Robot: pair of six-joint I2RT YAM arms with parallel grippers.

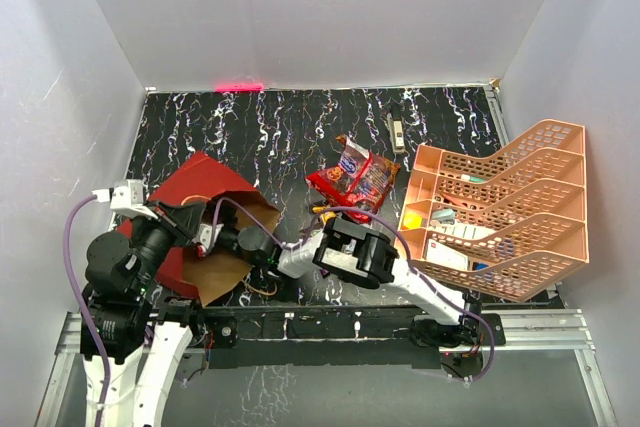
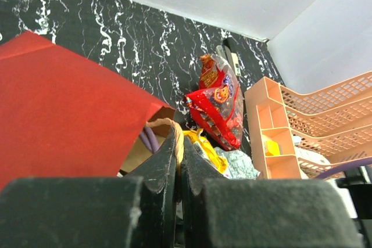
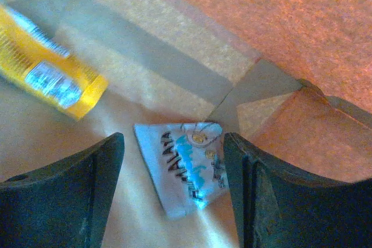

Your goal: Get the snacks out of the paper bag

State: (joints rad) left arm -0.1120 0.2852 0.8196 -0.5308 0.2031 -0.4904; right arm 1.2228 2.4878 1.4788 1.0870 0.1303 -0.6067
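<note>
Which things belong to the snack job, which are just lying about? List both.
Job: red paper bag, brown kraft inside; tan cord handle in the shut left gripper; red shiny chip packets; yellow crinkly packet and small white-and-blue packet in the bag, at the open right gripper.
Lying about: peach lattice plastic tray; slim black-and-cream pen-like tool.

Both arms are made of white, tube-like links and black, blocky joint housings. The left arm (image 1: 125, 267) has a white plug piece (image 1: 128, 194) and a thin left purple cable (image 1: 68, 242). The right arm (image 1: 420, 292) has a right purple cable (image 1: 487, 330). The left end effector (image 2: 178, 146) has black, matte, grainy fingers (image 2: 157, 172). The right end effector (image 3: 173, 143) has dark, rounded ones.
</note>
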